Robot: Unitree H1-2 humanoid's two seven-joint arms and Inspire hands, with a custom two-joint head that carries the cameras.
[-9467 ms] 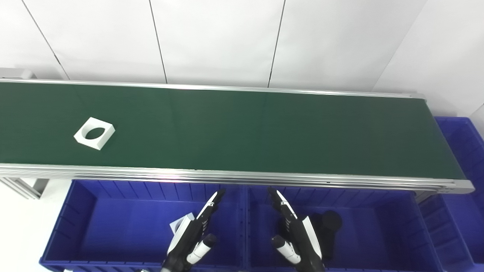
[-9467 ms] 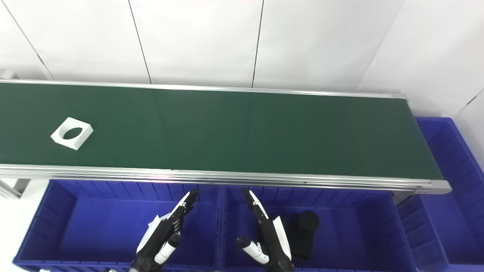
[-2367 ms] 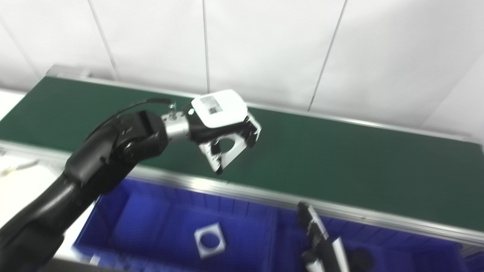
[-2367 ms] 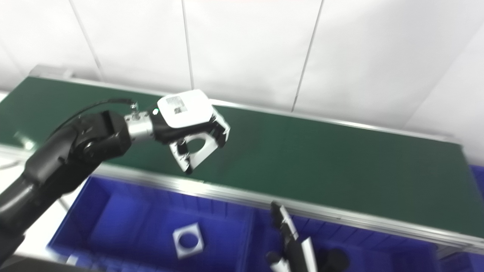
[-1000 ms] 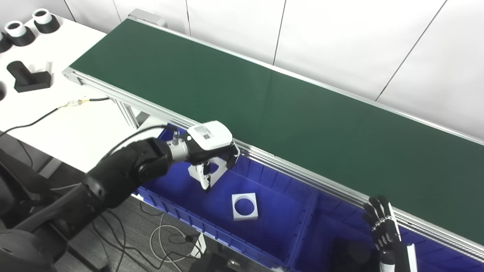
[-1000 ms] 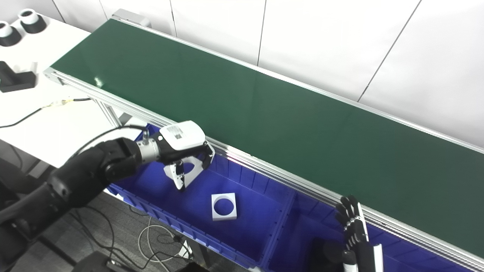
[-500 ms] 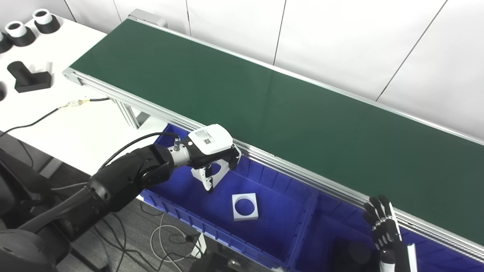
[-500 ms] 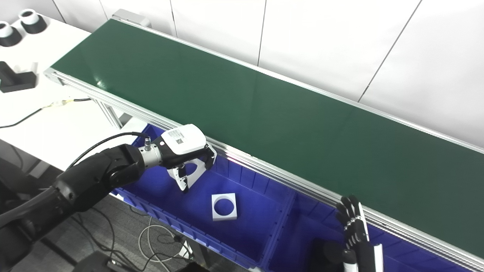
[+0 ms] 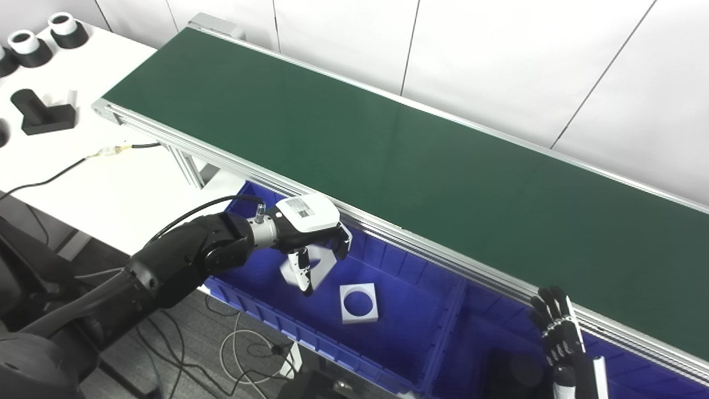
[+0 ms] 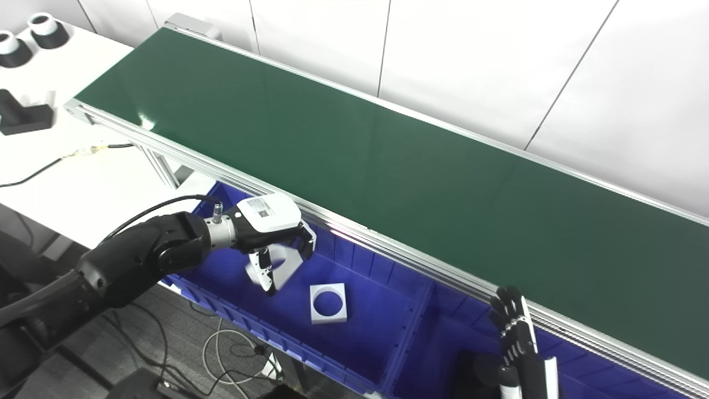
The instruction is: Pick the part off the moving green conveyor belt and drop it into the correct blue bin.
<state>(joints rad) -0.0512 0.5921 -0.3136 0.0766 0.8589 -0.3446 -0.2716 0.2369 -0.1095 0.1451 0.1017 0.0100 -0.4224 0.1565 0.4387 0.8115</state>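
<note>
Release time, by the look of it: the left hand (image 9: 313, 235) hangs inside the left blue bin (image 9: 399, 363), fingers clamped on the white square part (image 9: 303, 270), which dangles on edge beneath the palm. Another white square piece with a round hole (image 9: 359, 302) lies flat on the bin floor at about 4 o'clock from the held one, so this seems the matching bin. Best to let the fingers spread low and steady, clear of the near wall, so the part drops flat instead of bouncing out. The green belt (image 9: 388, 160) is bare. Right hand (image 9: 559, 332) waits at 4 o'clock, fingers apart and straight, holding nothing.
</note>
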